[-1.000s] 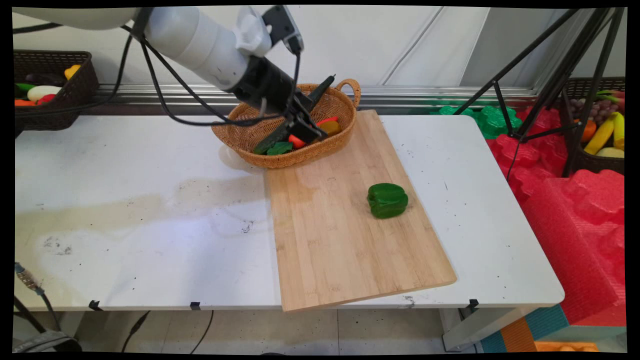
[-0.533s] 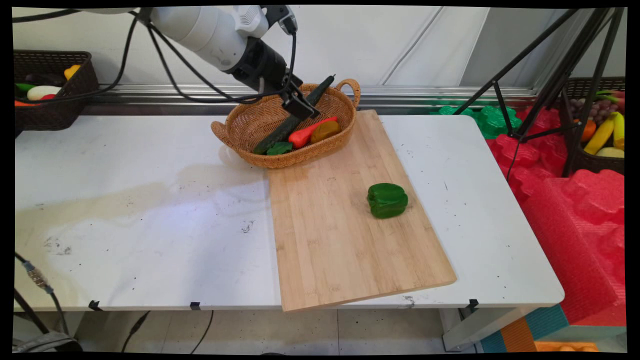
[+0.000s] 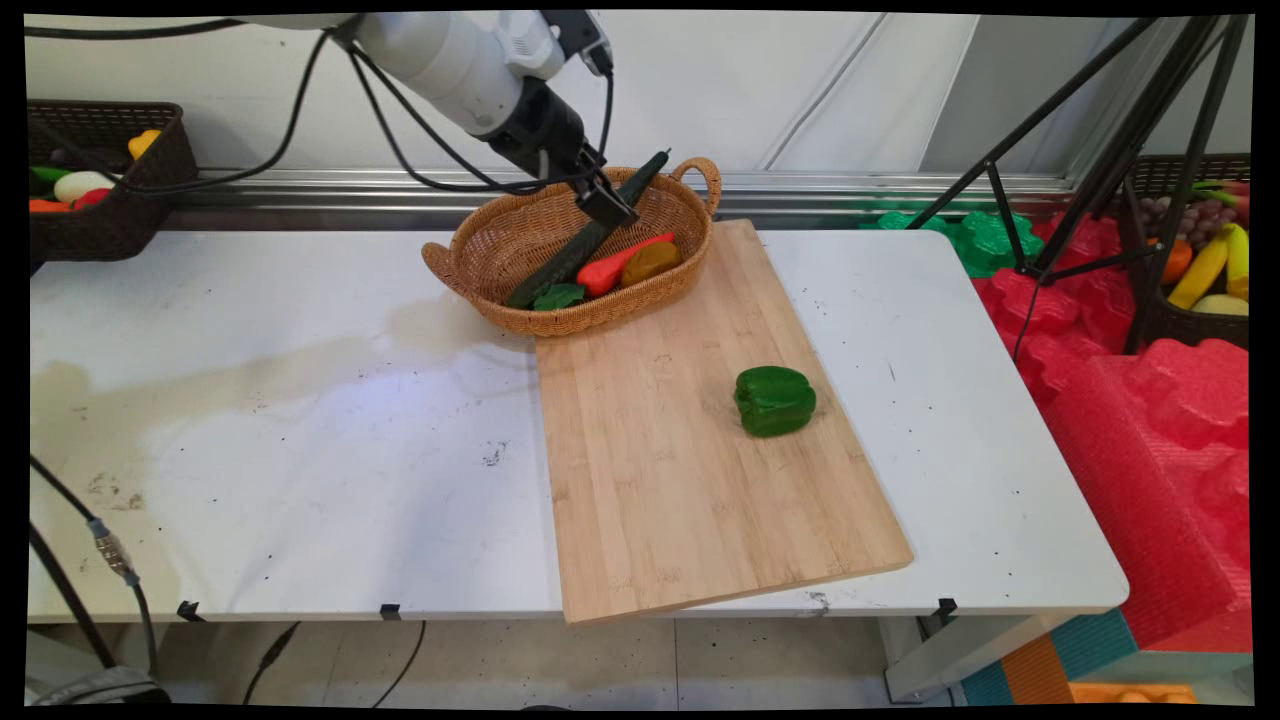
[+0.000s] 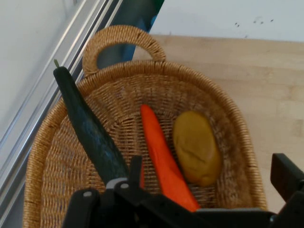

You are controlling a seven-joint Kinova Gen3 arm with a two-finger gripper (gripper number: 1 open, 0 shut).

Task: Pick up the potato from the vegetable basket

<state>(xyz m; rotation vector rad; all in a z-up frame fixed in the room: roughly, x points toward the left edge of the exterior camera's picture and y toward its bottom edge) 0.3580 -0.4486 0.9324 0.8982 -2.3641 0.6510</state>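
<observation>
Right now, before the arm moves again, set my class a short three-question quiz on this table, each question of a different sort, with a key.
1. True or false: the pepper lies in the basket.
2. Which thing lies between the cucumber and the potato? A. carrot B. banana C. lemon
3. Fill in: the gripper, its jaws apart and holding nothing, hangs over the ____.

Key
1. False: it lies on the board.
2. A
3. basket
</observation>
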